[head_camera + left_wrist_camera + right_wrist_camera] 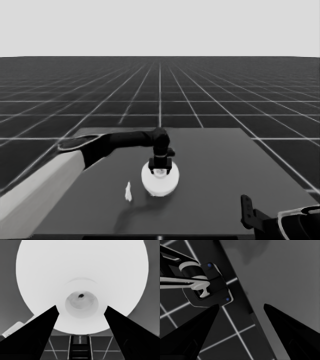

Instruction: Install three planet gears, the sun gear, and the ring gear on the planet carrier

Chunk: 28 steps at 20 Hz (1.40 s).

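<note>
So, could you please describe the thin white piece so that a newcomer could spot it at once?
Start at the larger round part in the middle of the dark table, where the left gripper hangs over its centre. Just beside it, toward the left arm's side, lies the thin white piece. It is slim and elongated, not round.

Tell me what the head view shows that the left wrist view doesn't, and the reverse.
Head view only: the whole table, the left arm reaching in from the left, and the right gripper parked at the lower right corner.

Left wrist view only: the central hole of the larger round part, seen close, with the left gripper's fingers open on either side of it.

Both: the larger round part under the left gripper, and the thin white piece beside it. No gears are visible in either.
</note>
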Each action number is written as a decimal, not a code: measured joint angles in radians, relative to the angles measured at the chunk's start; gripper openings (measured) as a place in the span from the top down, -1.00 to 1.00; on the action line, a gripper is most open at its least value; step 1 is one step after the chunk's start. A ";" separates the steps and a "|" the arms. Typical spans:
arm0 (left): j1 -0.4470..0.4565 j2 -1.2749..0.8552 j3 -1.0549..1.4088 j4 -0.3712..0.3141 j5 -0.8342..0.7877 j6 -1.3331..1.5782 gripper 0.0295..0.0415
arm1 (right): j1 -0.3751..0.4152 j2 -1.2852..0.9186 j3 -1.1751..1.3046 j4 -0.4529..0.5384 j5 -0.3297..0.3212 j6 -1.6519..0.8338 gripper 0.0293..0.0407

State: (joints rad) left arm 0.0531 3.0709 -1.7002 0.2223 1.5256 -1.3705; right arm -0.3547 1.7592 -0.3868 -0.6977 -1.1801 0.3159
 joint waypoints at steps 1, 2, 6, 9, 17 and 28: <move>0.008 0.002 -0.008 0.008 -0.003 0.005 0.14 | 0.000 0.000 0.000 0.000 0.000 0.000 -0.61; 0.013 0.003 -0.012 0.013 -0.005 0.008 0.14 | 0.000 0.000 0.000 0.000 0.000 0.000 -0.61; 0.020 0.005 -0.017 0.018 -0.008 0.014 0.14 | 0.000 0.000 0.000 0.000 0.000 0.000 -0.61; 0.027 0.004 -0.018 0.018 -0.008 0.034 0.15 | 0.000 0.000 0.000 0.000 0.000 0.000 -0.61; 0.032 0.003 -0.018 0.018 -0.007 0.103 0.15 | 0.000 0.000 0.000 0.000 0.000 0.000 -0.61; 0.032 0.003 -0.018 0.018 -0.007 0.198 0.15 | 0.000 0.000 0.000 0.000 0.000 0.000 -0.61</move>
State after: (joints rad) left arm 0.0855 3.0738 -1.7186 0.2405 1.5183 -1.1720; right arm -0.3547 1.7592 -0.3868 -0.6977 -1.1801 0.3159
